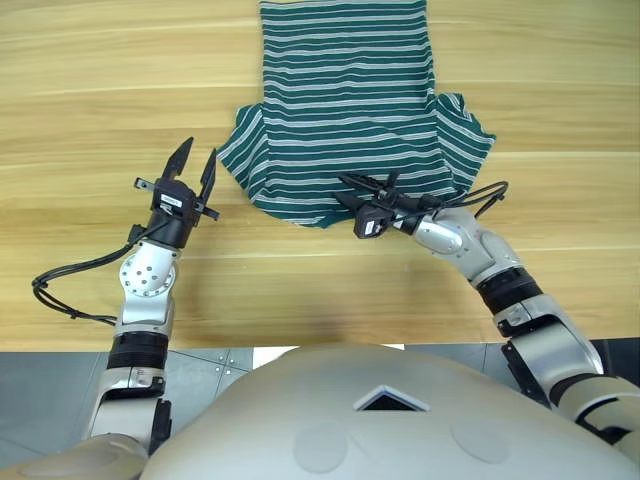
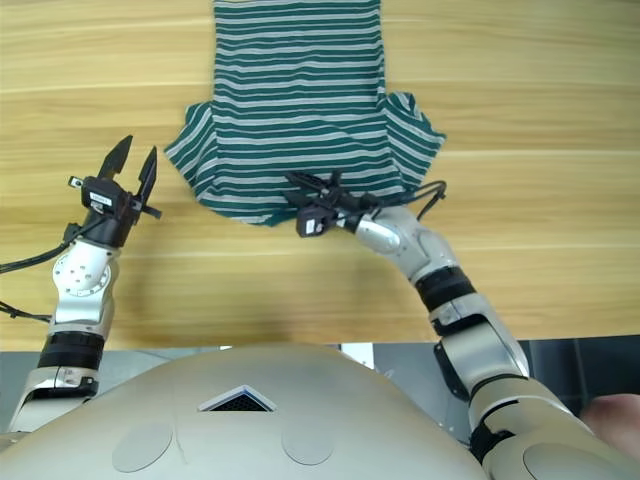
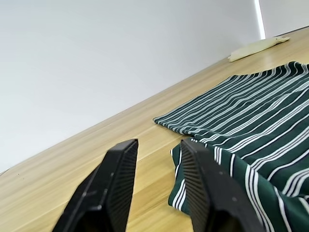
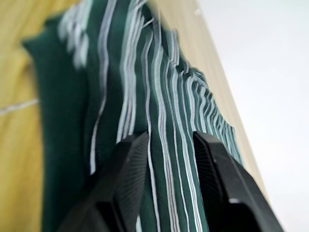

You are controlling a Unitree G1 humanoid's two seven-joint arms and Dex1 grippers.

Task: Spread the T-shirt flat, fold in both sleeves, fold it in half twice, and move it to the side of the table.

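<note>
Green-striped T-shirt (image 1: 345,110) on tabletop (image 1: 100,80). I read left gripper (image 1: 197,162) at its 8 o'clock, jaws part open; right gripper (image 1: 345,190) at 6 o'clock, jaws parted astride fabric.

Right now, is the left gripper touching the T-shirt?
Apart. In the left eye view, a strip of bare table shows between the open left gripper and the nearest sleeve of the T-shirt.

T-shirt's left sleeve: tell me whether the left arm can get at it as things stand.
Probably yes. The left pincer stands open just beside the sleeve, with only bare table between them, and nothing lies on that sleeve. The right pincer sits at the near collar edge, out of the way.
</note>
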